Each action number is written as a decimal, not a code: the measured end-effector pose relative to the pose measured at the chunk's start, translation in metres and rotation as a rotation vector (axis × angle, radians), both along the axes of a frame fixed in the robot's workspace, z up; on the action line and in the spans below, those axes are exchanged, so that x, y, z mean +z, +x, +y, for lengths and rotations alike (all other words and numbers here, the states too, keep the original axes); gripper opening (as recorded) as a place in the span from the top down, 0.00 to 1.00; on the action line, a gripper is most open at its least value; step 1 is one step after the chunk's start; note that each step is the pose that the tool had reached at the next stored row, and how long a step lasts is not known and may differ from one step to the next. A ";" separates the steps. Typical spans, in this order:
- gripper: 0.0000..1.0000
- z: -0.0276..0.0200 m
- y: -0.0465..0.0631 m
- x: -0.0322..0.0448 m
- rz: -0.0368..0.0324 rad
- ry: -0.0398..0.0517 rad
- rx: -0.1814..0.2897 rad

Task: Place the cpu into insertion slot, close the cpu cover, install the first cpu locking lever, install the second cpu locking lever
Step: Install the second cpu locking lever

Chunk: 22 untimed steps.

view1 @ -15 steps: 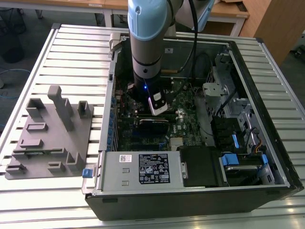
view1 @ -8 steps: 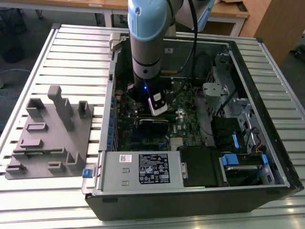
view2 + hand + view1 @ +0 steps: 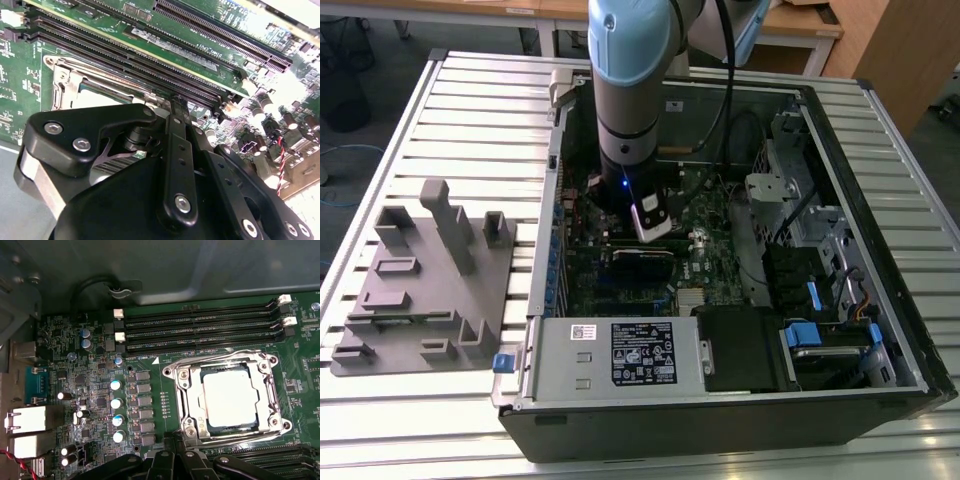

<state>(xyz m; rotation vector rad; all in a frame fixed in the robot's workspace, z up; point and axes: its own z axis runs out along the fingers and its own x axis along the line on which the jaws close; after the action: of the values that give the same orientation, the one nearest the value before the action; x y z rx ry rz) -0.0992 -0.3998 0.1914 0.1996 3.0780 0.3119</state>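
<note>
**Gripper at socket edge: CPU seated, cover down, levers in hand**

Gripper [image 3: 172, 107] sits low over the board w/ its black fingers [image 3: 176, 150] drawn together to a narrow tip. Tip meets a thin metal rod at the socket rim; whether it pinches that rod or only presses on it, cannot tell.

Directly ahead of the tip: the cpu [image 3: 231, 397] lies flat in the insertion slot [image 3: 197, 417], pale top showing through the window of the cpu cover [image 3: 227, 362], which lies down over it. Judgement: placement and cover steps look done; work is at the locking-lever stage. Next move calls for a steady push along the rim, w/o slipping onto the cover.

Beyond the socket: long black memory slots [image 3: 200, 332], then the case wall.

First wrist view gives the whole socket and seated chip; second wrist view gives the tip contact close up. Exterior view adds arm [image 3: 630, 90] reaching down into the open computer case [image 3: 880, 250], and a grey fixture block [image 3: 425, 280] well apart, outside the case.
</note>
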 end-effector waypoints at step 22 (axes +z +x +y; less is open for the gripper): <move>0.90 0.0007 0.005 0.0253 0.0007 -0.0010 0.000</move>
<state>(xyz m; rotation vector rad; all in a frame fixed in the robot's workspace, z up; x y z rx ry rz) -0.0944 -0.3992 0.2167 0.1997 3.0789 0.3103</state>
